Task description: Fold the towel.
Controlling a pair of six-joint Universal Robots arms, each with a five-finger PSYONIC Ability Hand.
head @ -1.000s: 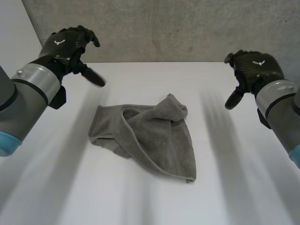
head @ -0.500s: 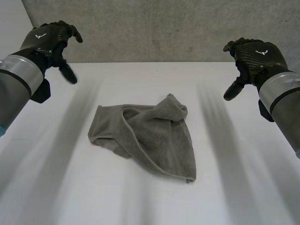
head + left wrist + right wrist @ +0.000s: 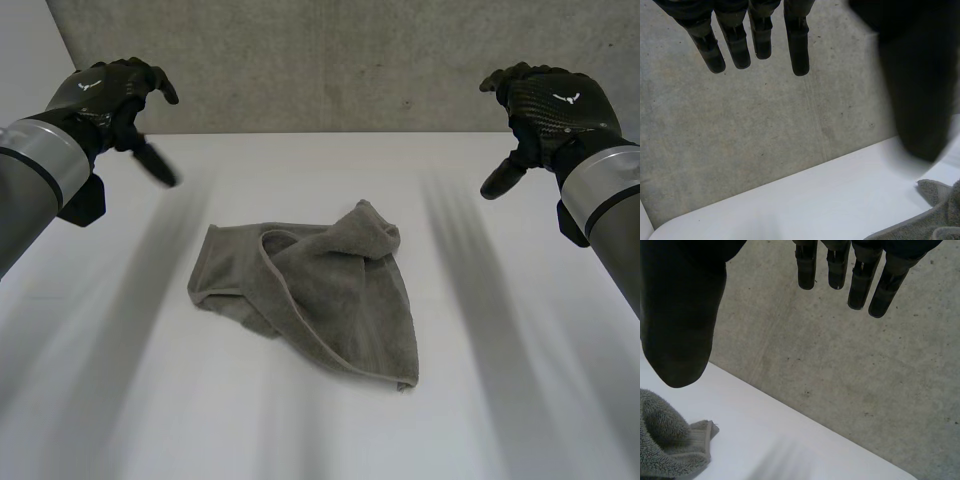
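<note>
White table (image 3: 300, 440), its far edge meeting a grey speckled concrete wall (image 3: 330, 60), soft even light

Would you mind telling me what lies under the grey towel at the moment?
The towel lies crumpled on the white table; its folded layers hide anything beneath.

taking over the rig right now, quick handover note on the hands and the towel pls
Left hand: open, fingers straight, held up over the far left of the table, holding nothing.
Right hand: open, held up at the far right, holding nothing.
Towel: grey, in a crumpled heap mid-table between the hands, touched by neither.
Done: no neat fold to see.
Left: probably spread it flat, then fold.
</note>
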